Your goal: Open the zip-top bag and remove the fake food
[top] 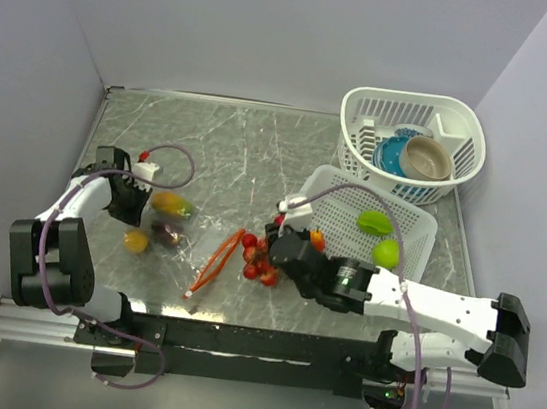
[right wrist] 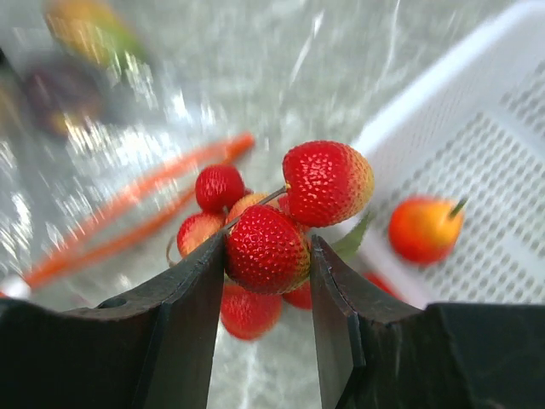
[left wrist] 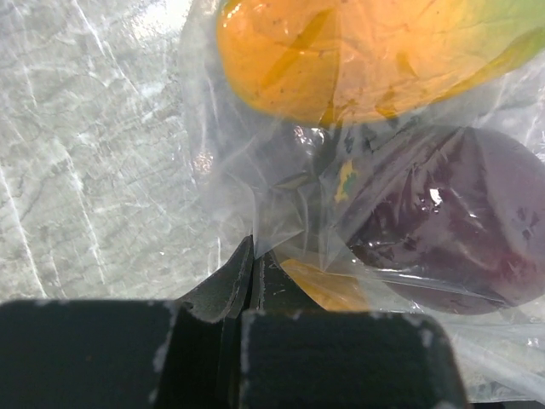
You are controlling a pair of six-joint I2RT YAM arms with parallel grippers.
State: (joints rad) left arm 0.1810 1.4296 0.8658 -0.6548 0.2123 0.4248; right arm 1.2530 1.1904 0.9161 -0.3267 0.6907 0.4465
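Note:
The clear zip-top bag (top: 157,220) lies at the left with its orange-red zip strip (top: 216,258) trailing toward the middle. Inside it I see fake food: an orange-green fruit (left wrist: 341,51), a dark purple one (left wrist: 451,213) and a yellow piece (left wrist: 328,285). My left gripper (left wrist: 254,247) is shut on a fold of the bag's plastic (left wrist: 255,170). My right gripper (right wrist: 266,247) is shut on one strawberry (right wrist: 266,249) of a red bunch (top: 258,260), just left of the white tray (top: 408,217).
The slotted white tray (right wrist: 485,153) holds two green fruits (top: 374,221) and an orange one (right wrist: 424,228). Behind it a white basket (top: 361,110) carries a blue bowl (top: 391,157) and a beige bowl (top: 427,158). Walls close the table at left, back and right.

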